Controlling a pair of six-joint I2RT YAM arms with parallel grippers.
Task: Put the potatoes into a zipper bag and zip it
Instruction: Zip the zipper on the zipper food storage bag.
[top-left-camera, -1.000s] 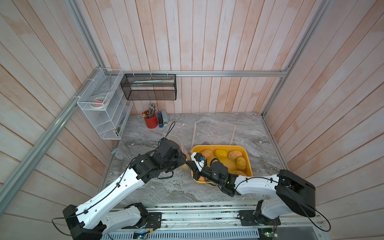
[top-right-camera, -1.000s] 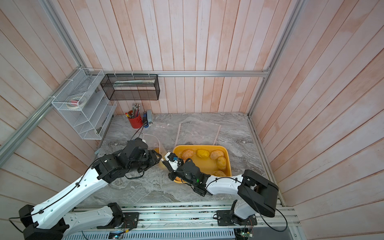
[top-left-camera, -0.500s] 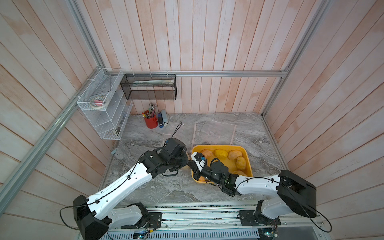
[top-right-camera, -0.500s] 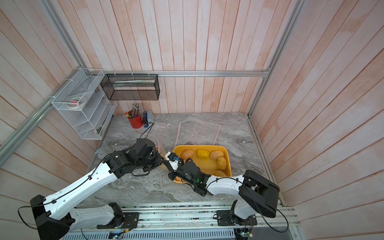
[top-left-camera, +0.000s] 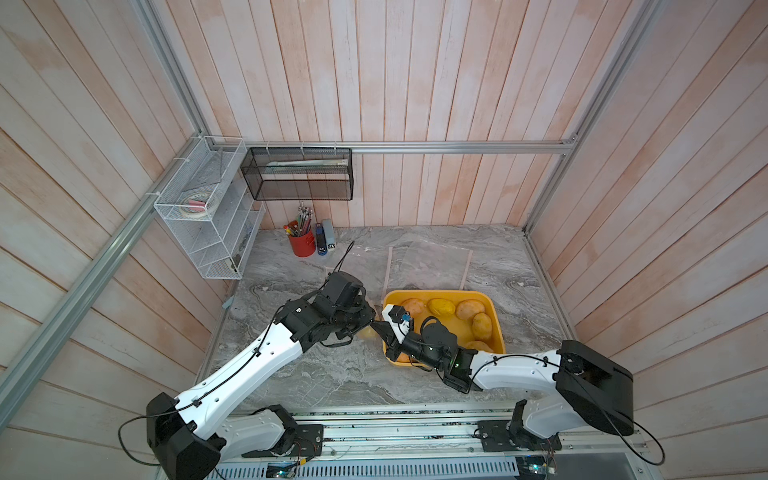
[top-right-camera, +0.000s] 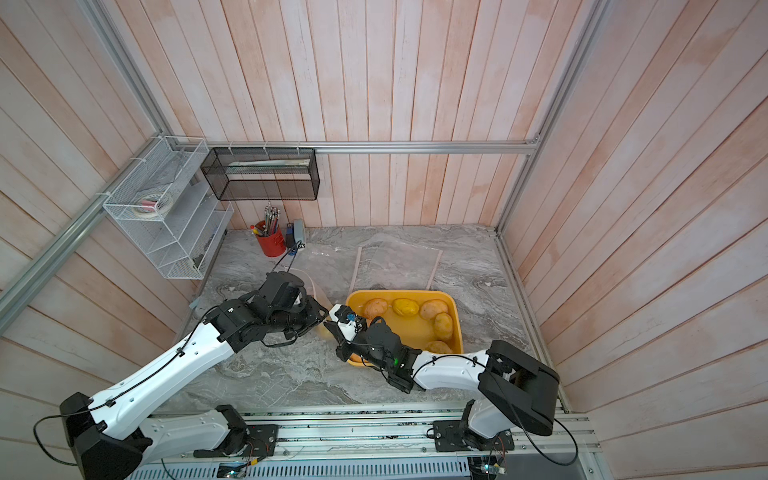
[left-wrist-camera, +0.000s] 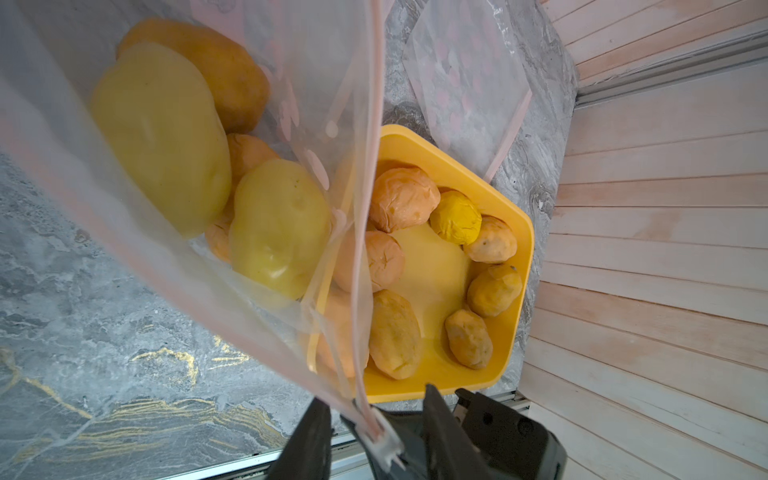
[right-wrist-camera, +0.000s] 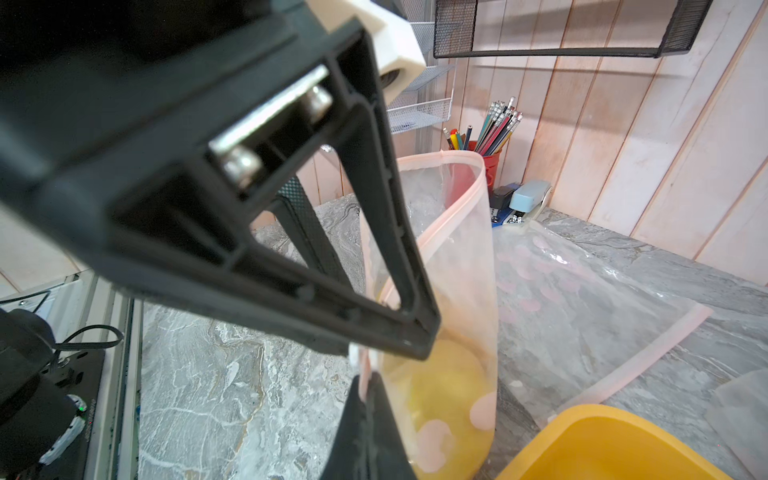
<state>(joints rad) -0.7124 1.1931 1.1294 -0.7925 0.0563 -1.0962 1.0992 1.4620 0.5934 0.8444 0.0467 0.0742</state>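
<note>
Midway between the table's (left-wrist-camera: 104, 332) front and back edges, my right hand (right-wrist-camera: 365, 382) pinches the zipper bag's (right-wrist-camera: 457, 291) rim. Some potatoes (left-wrist-camera: 162, 137) sit inside, others in the yellow tray (left-wrist-camera: 399, 388) just beside. My left hand is partly open, gripping nothing.

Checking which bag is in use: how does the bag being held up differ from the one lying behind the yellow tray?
The held bag stands upright; the spare bag lies flat on the table. The held bag contains potatoes; the spare bag is empty. Both are clear with pink zip strips and dots.
</note>
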